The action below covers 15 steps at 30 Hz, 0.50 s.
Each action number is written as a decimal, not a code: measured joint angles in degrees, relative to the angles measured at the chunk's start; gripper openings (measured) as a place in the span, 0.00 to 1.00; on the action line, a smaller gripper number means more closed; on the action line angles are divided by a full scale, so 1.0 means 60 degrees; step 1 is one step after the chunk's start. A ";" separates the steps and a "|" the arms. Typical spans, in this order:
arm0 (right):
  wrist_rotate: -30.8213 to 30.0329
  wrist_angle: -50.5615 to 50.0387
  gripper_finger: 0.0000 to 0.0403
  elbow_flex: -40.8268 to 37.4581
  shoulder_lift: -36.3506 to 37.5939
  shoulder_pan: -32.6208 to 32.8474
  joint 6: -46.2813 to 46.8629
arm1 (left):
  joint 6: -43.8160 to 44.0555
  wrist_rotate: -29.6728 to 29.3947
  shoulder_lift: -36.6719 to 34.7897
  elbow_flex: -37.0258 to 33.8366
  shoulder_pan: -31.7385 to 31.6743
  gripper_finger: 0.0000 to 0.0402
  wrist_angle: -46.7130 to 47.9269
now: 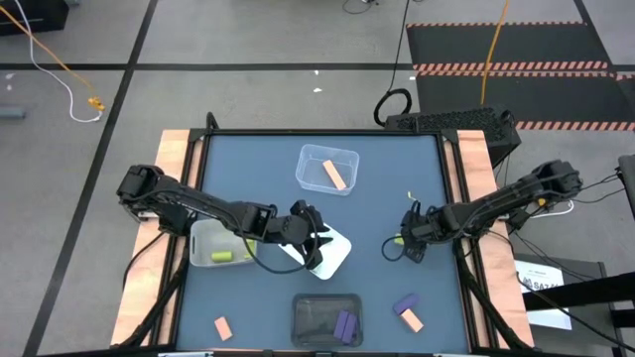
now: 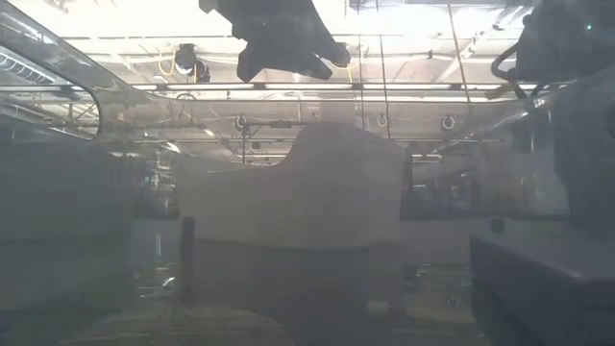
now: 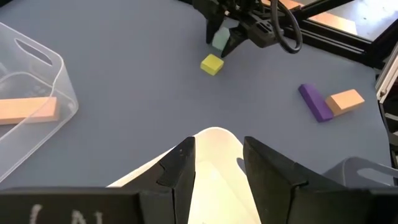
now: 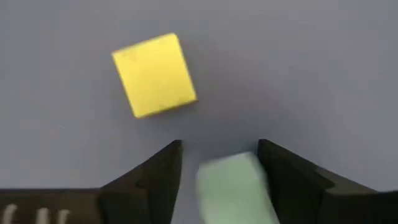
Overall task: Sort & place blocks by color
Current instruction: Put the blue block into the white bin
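I am working the right gripper (image 1: 409, 241) near the right side of the table (image 1: 397, 178), and I am reading it as closing on a mint block (image 4: 235, 186): in the right wrist view the block is sitting between the two dark fingers, close to the right-hand one with a sliver of gap at the other, so I am judging it not yet gripped. The left wrist view is showing the same mint block (image 3: 220, 40) between that gripper's tips, on the table.

The relation I am watching is the yellow cube (image 4: 155, 75). It is lying just beyond the fingertips and off to one side, apart from the mint block, turned a little out of square with the fingers. From above, the cube (image 1: 396, 239) is sitting just on the inner side of the right gripper, so the right arm is by far the nearer one for it.

My left gripper (image 3: 214, 165) is hanging over the white bin (image 1: 333, 250) near the table's middle, fingers parted a moderate way and holding nothing. I am judging that white bin to be where the mint block is headed, which means carrying it leftward across open table. A purple bar (image 3: 314, 102) and an orange block (image 3: 345, 100) are lying touching each other near the front right.
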<state>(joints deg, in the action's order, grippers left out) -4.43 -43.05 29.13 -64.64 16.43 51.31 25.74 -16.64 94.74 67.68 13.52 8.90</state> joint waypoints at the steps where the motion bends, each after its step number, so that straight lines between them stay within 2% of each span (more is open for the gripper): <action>1: -0.0002 0.0016 0.44 -0.0027 0.0004 0.0000 0.0062 | 0.0002 0.0000 0.0000 0.0000 0.0000 0.34 0.0001; 10: -0.0035 -0.0015 0.13 -0.0063 0.0007 0.0000 0.0158 | 0.0000 0.0000 0.0000 0.0000 0.0000 0.34 -0.0002; 13: -0.0080 -0.0014 0.11 -0.0067 0.0004 0.0000 0.0262 | 0.0000 0.0000 0.0000 0.0000 0.0000 0.34 -0.0002; 15: -0.0082 -0.0011 0.14 -0.0069 0.0004 0.0000 0.0309 | 0.0000 0.0000 0.0000 0.0000 0.0000 0.34 -0.0002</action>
<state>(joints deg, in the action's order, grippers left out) -4.92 -43.12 28.72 -64.62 16.43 53.16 25.74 -16.64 94.74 67.68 13.52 8.88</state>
